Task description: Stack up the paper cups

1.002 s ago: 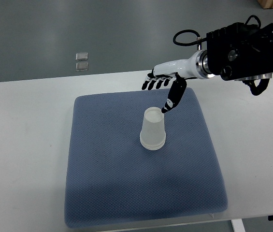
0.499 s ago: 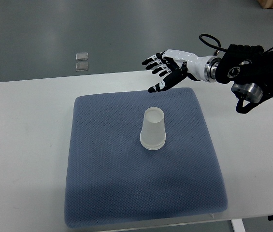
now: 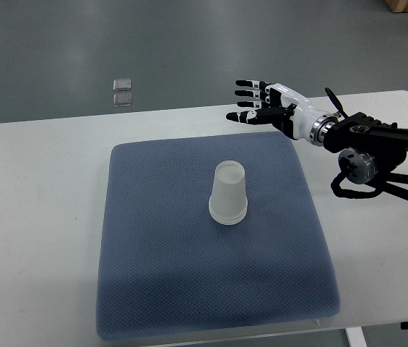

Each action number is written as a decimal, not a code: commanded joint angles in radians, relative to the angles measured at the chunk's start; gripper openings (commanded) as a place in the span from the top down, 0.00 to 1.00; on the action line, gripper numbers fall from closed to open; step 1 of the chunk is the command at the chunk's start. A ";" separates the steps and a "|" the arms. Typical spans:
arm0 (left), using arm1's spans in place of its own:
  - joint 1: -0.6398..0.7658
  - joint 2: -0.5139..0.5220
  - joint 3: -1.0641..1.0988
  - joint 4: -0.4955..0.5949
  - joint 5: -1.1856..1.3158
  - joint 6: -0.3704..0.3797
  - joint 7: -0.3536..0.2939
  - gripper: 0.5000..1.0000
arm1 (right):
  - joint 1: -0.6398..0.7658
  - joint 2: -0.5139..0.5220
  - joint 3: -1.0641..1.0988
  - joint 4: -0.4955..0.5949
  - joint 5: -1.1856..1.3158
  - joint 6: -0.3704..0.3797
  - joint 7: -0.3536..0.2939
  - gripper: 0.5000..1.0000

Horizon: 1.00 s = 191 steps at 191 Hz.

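Top view: a white table [image 3: 37, 217] carries a blue padded mat [image 3: 160, 289], and near the middle of that mat stands a stack of paper cups [image 3: 229, 192], upside down with the wide rims on the cloth and the narrow base up. The cups are translucent white and upright, with nothing touching them. The right hand [image 3: 265, 105] comes in from the right edge on a black arm [image 3: 380, 152] with a white wrist section. It hovers above the far edge of the table, beyond the back right corner of the mat and well apart from the cups. Its fingers [image 3: 247, 90] are spread and relaxed, pointing left, and it holds nothing. On the grey floor [image 3: 189, 43] past the table lie two small pale square plates [image 3: 122, 92], one just beside the other.
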 commanded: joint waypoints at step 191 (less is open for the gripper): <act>0.000 0.000 0.000 0.000 0.000 -0.001 0.000 0.00 | -0.343 0.256 0.508 -0.659 -0.005 0.675 0.177 0.16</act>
